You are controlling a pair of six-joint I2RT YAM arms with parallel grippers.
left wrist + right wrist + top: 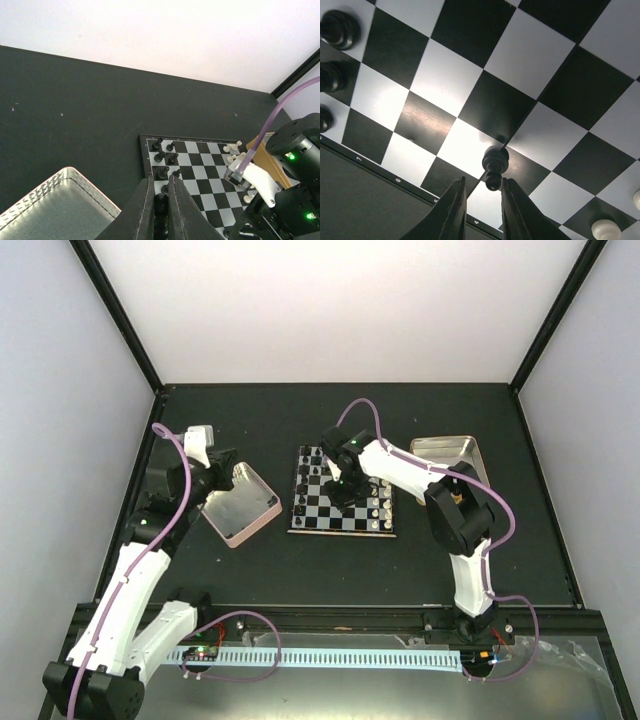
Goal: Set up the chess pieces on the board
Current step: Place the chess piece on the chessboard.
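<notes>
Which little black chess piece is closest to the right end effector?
The small black round-topped piece standing alone before the right end effector; the other black pieces sit far left.

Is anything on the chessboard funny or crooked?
Yes. One tiny black chess piece, just past the right fingers, sits on the corner where squares meet on the black-and-silver checked board, not in a square's middle.

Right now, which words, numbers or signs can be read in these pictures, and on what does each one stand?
Only row numbers can be quoted with certainty.
Board, dark rim, right wrist view: small pale marks, one beside each row, row numbers; 7, 6, 5 and 4 can be read.
Board rim, left wrist view: pale specks only; unreadable.
Elsewhere, in all three views: no words, labels or brands are seen.
</notes>
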